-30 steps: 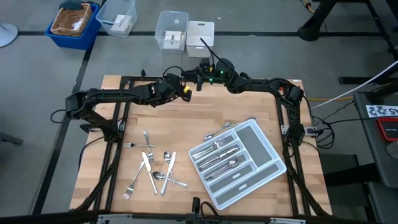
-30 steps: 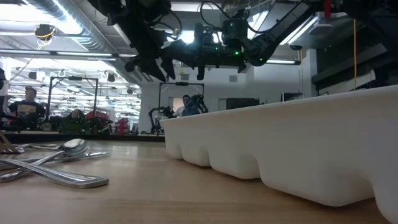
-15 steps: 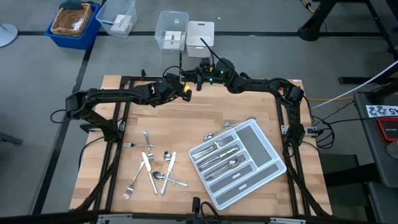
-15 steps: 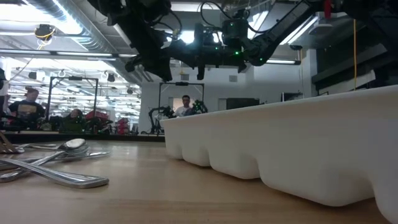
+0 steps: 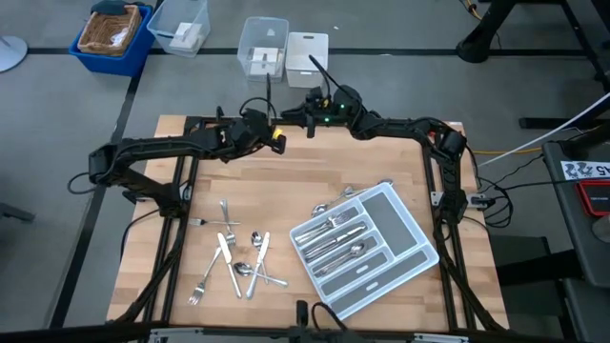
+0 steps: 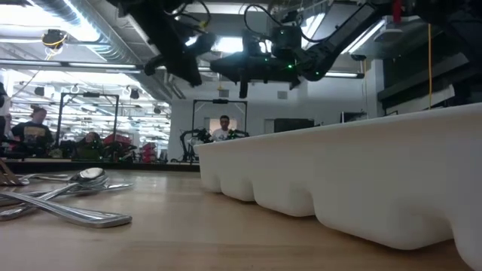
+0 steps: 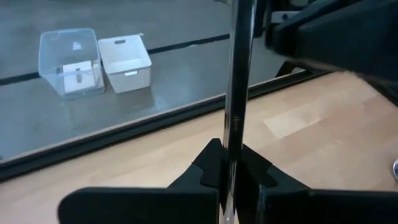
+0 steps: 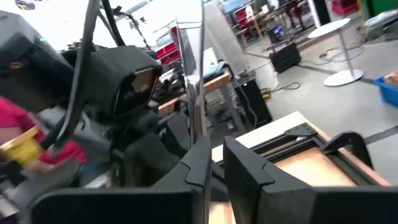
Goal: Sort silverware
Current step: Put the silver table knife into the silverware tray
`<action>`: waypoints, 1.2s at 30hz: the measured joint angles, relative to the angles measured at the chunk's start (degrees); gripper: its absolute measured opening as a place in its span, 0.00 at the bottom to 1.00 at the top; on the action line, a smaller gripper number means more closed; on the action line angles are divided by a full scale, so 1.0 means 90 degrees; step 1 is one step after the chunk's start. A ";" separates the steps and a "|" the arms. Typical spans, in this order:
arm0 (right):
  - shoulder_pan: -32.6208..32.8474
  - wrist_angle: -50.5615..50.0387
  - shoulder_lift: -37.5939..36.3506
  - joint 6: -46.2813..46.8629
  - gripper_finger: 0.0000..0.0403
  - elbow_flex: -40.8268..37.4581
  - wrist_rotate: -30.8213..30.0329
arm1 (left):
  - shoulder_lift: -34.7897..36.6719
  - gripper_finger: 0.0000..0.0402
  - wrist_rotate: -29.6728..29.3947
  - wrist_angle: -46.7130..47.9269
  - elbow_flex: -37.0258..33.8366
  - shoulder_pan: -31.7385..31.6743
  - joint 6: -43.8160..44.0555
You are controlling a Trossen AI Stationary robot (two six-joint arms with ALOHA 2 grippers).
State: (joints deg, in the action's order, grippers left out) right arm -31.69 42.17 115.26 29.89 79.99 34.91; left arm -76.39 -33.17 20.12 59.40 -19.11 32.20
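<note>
Both grippers hang high over the table's far middle. My left gripper (image 5: 259, 129) (image 7: 231, 165) is shut on a slim metal piece of silverware (image 7: 235, 93). Just to its right, my right gripper (image 5: 303, 112) (image 8: 214, 155) is slightly open and empty. Loose forks, spoons and knives (image 5: 233, 257) lie on the wood near the left front. More silverware (image 5: 338, 238) lies in the compartments of the light grey tray (image 5: 400, 224) at the right front. Two pieces (image 5: 334, 202) lie by the tray's far corner. My left gripper pinches the slim piece's shaft (image 7: 231, 146) between its two fingers (image 7: 210, 163). The fingers lie across it, and it rises steeply above them, clear of the table. My right gripper has nothing between its two fingers (image 8: 239, 158).
Beyond the table's far edge stand a clear plastic box (image 5: 264, 48), a white basket (image 5: 307, 52) and a blue bin (image 5: 114, 33) on the floor. The tray's wall (image 6: 361, 173) fills the right of the low view. People (image 6: 34, 128) show in the room behind.
My left gripper has shut on the slim piece next to my right gripper. It has then drawn away from it, up and toward the table's left, carrying the piece along. My right gripper has stayed in place and is empty.
</note>
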 joint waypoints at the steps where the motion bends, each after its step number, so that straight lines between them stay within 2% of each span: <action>1: -0.0051 -0.0001 -0.0003 0.0112 0.11 0.0000 0.0134 | 0.0074 0.02 0.0005 0.0130 0.0000 0.0009 0.0025; 8: -0.0421 0.0023 -0.0003 0.1277 0.11 0.0000 0.1598 | 0.0533 0.02 0.0409 0.0924 0.0000 0.0284 0.0062; 10: -0.0504 0.0028 -0.0005 0.1462 0.11 0.0000 0.1801 | 0.0571 0.02 0.0639 0.0975 0.0000 0.0421 0.0021; 17: -0.0582 0.0077 -0.0359 0.1358 0.11 -0.0007 0.1660 | 0.0584 0.02 0.1396 0.1052 0.0000 0.1043 -0.0080; 26: -0.0609 -0.0200 -0.1186 0.1304 0.11 -0.0005 0.1812 | 0.0567 0.02 0.1649 0.1034 0.0000 0.1992 -0.0080; 31: -0.0607 -0.1086 -0.1859 0.1065 0.11 -0.0005 0.1978 | 0.0532 0.02 0.1647 0.0939 0.0000 0.2356 -0.0056; 36: -0.0606 -0.2747 -0.2721 0.0317 0.11 -0.0005 0.1944 | 0.0172 0.02 0.1692 -0.0015 0.0000 0.2617 -0.0069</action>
State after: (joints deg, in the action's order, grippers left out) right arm -37.15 17.45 90.77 32.75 79.94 52.41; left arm -74.85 -17.94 19.98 59.40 4.45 31.58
